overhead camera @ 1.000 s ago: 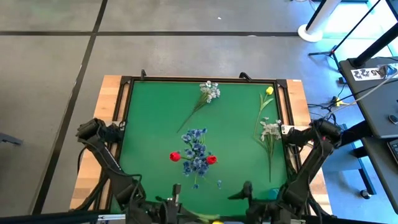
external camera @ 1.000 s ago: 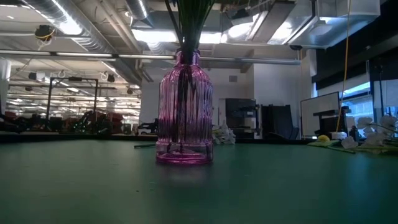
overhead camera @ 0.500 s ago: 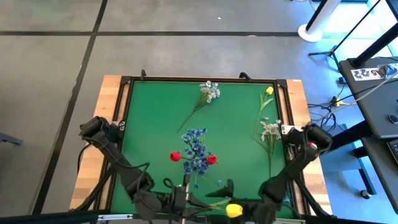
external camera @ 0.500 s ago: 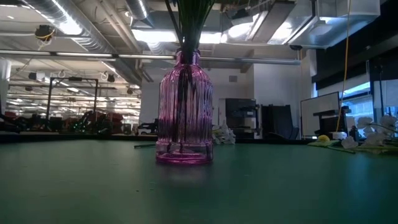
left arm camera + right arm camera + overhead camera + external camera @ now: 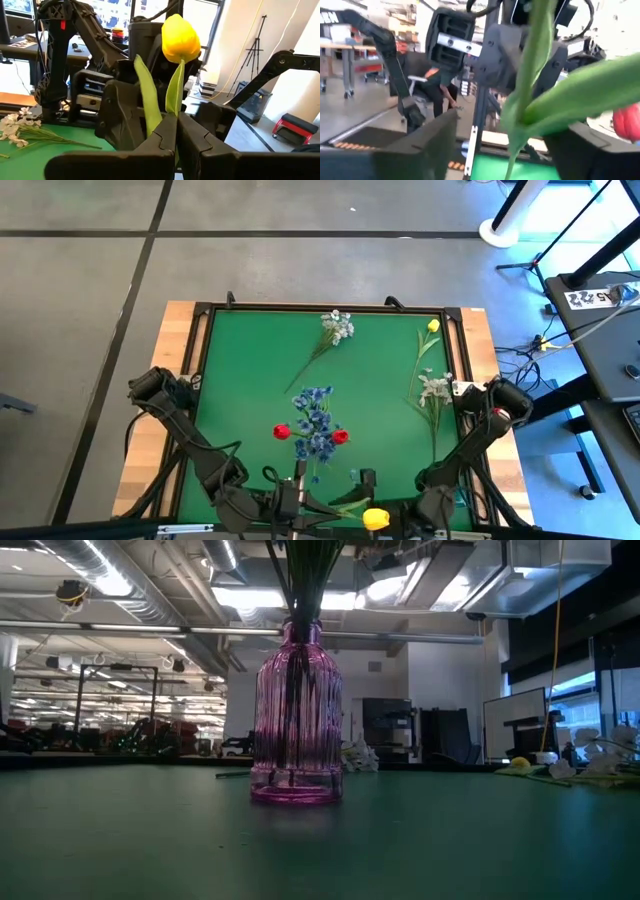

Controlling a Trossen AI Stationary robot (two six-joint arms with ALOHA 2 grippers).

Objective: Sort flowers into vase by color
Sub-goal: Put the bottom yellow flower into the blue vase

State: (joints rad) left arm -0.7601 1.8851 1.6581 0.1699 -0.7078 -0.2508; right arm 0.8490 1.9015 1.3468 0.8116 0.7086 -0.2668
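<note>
At the near edge of the green surface (image 5: 390,370), the left gripper (image 5: 297,502) has its jaws clamped on the stem of a yellow tulip (image 5: 376,519), whose bud lies at the very front of the high view. In the left wrist view the same tulip stands upright above the closed fingers (image 5: 165,137), its bud and two leaves plainly seen. The right gripper (image 5: 366,480) sits just beside it, facing the left one; in the right wrist view the tulip's green stem (image 5: 532,65) passes between its two fingers (image 5: 430,145), which stand apart on either side. Whether they touch the stem cannot be told.

Compared with one second ago, both arms have come in from the front edge toward the middle, and the yellow tulip has come fully into sight. Since half a second ago the right gripper has drawn slightly closer to the stem.

Behind the grippers, mid-surface, the pink glass vase (image 5: 296,720) holds blue sprays (image 5: 316,420) and two red tulips (image 5: 282,431). Farther back lie a whitish spray (image 5: 338,327) at centre, another whitish spray (image 5: 434,388) at right, and a second yellow tulip (image 5: 432,326) near the far right corner. These are unmoved.
</note>
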